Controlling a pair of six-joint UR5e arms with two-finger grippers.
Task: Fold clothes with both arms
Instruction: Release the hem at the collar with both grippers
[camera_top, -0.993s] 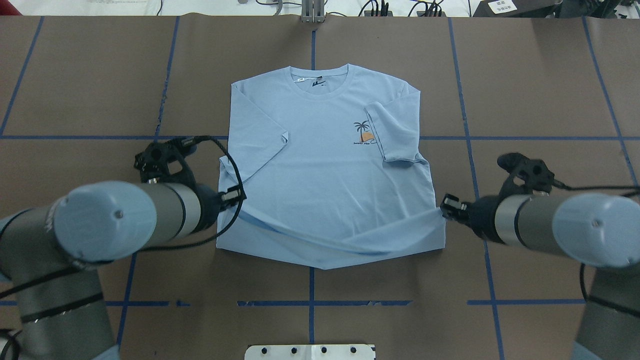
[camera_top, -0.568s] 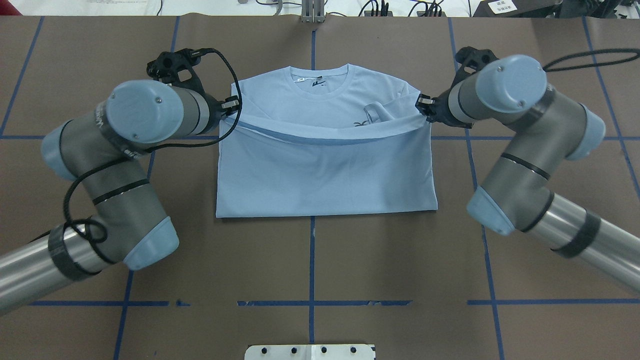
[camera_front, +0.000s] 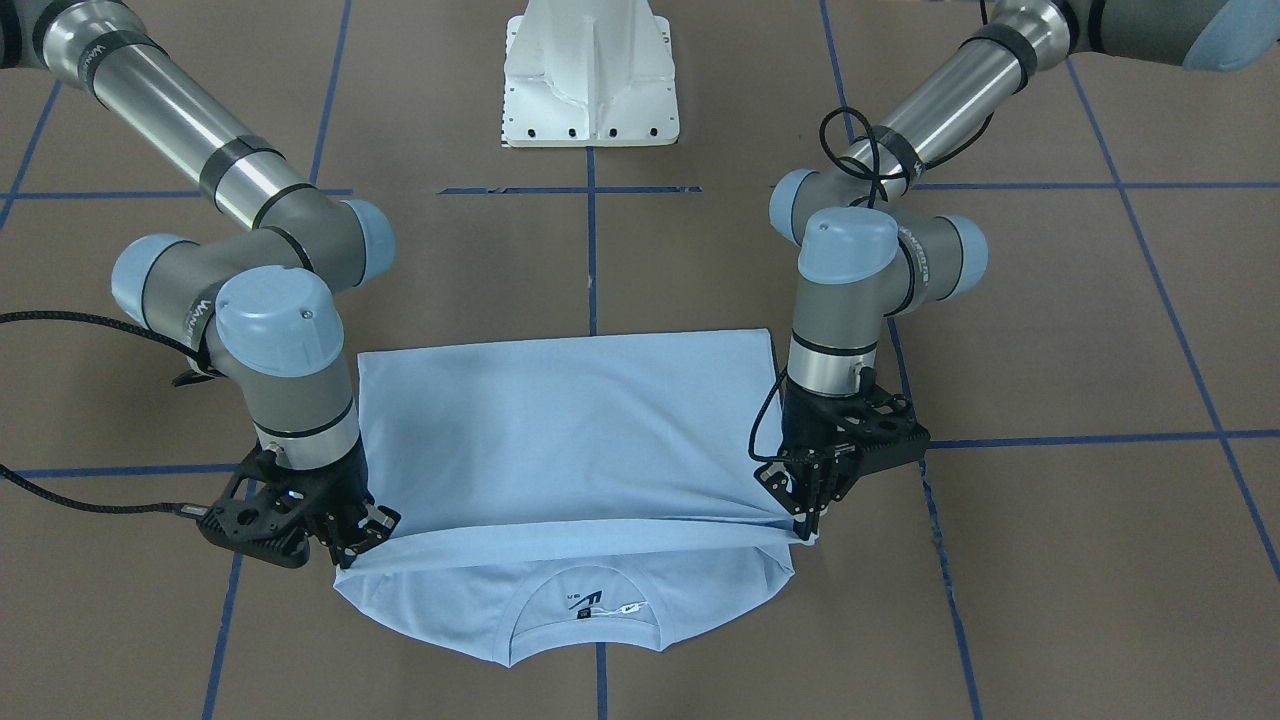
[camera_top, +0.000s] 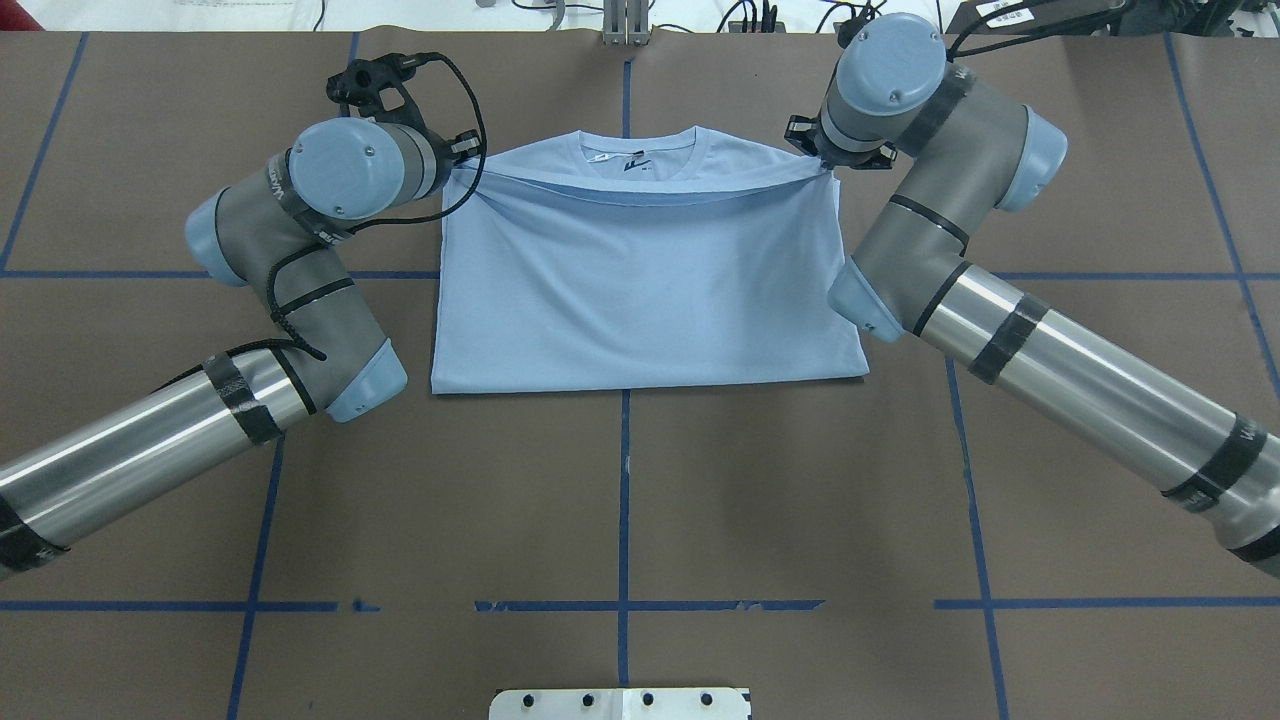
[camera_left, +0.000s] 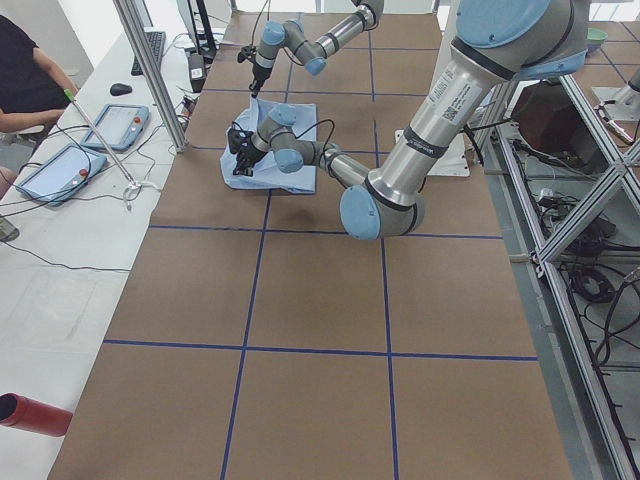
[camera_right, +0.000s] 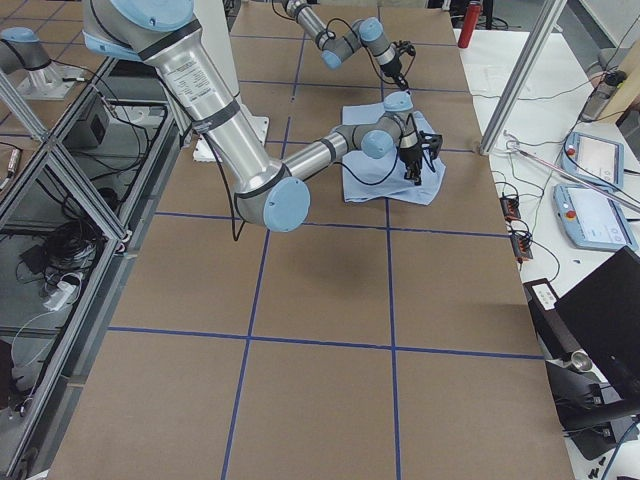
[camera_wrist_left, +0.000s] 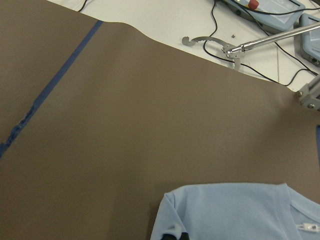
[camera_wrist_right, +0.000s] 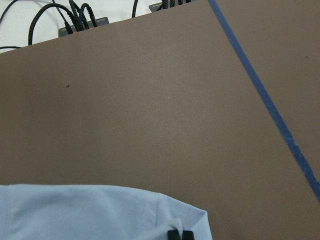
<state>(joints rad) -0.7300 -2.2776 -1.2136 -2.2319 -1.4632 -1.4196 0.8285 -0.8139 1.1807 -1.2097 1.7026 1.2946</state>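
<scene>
The light blue T-shirt (camera_top: 640, 290) lies on the brown table, doubled over on itself. Its lower half covers the chest and sleeves. Only the shoulders and the ribbed collar (camera_top: 640, 150) with the dark neck label still show beyond the carried hem. My left gripper (camera_top: 462, 160) is shut on the hem's corner at the shirt's left shoulder. My right gripper (camera_top: 820, 158) is shut on the other corner at the right shoulder. In the front-facing view the left gripper (camera_front: 805, 525) and right gripper (camera_front: 365, 535) hold the hem just above the T-shirt (camera_front: 570, 430). The hem sags slightly between them.
The white pedestal base (camera_front: 590, 80) stands at the near table edge. Blue tape lines (camera_top: 622, 500) grid the brown surface. Cables and tablets (camera_left: 80, 150) lie past the far edge, where a person (camera_left: 25, 70) sits. A red cylinder (camera_left: 30, 415) lies past the table's far edge, toward the left.
Both grippers have carried the hem from the near side across the shirt up to the shoulders. The chest print and folded sleeves are now covered.
</scene>
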